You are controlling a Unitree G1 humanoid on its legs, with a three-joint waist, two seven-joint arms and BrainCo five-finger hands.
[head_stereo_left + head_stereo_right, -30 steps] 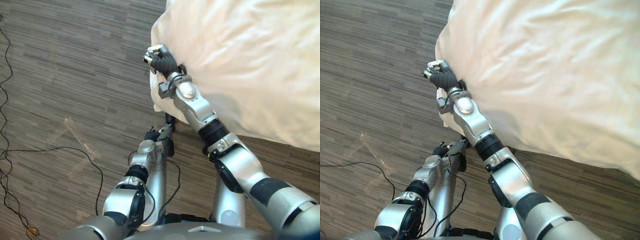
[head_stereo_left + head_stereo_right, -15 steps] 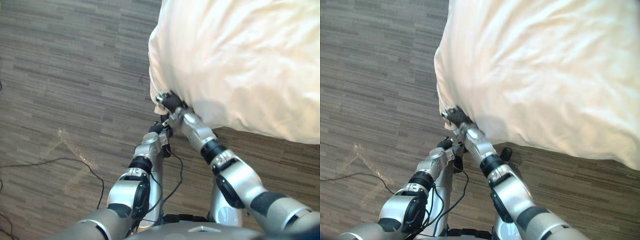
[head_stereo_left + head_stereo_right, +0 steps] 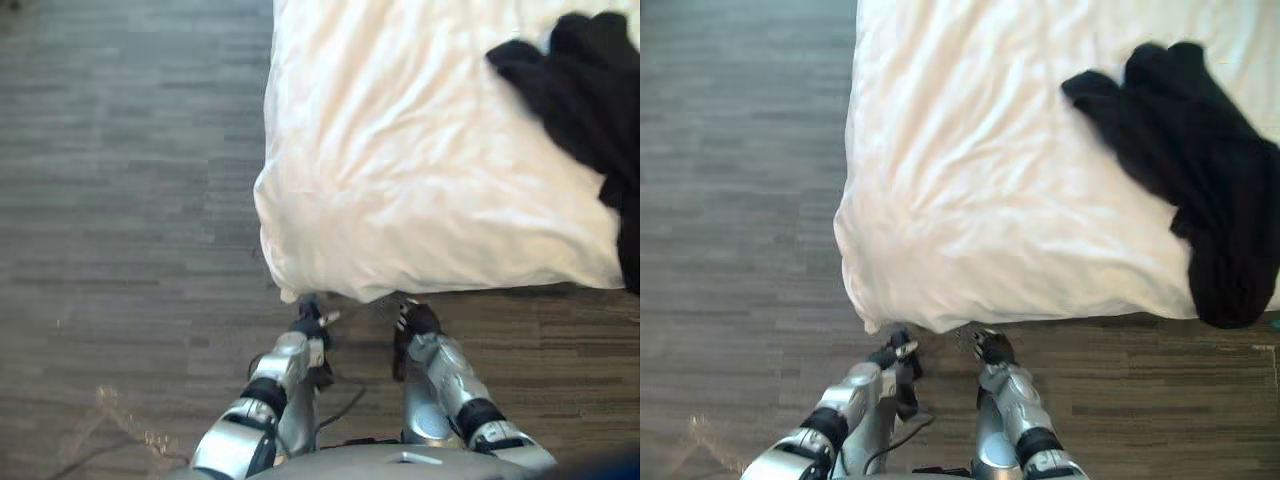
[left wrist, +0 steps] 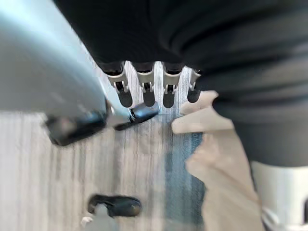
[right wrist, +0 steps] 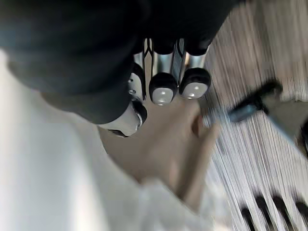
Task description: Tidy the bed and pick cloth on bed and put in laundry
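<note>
Wood floor, bed [image 3: 400,180] looks tidied. Left hand [image 3: 309,320] hangs loose and empty, right hand [image 3: 418,319] can't tell. Next up, probably reaching far right for the cloth [image 3: 1200,190].

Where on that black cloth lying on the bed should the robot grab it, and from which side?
Probably the bunched end of the black cloth at the near edge of the bed. That end looks thick and lies closest, so come from above on the robot's right.
</note>
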